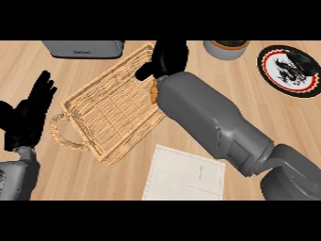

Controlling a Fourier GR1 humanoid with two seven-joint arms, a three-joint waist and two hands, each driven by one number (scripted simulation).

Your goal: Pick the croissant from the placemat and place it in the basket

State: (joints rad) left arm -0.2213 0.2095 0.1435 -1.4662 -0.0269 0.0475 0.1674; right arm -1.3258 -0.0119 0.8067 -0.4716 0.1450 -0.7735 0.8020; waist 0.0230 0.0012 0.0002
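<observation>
holding croissant [152,92] over basket [114,110] | right hand [168,59] curled around it | left hand [25,115] open, resting

free: bare counter [86,181] left of placemat [183,174] | blocked: toaster [83,48], pot [227,48] behind basket [114,110]

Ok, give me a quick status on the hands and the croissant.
Right hand curled over the basket, croissant showing just under it. Left hand open, resting at left. Placemat bare. Nothing in the way.
</observation>
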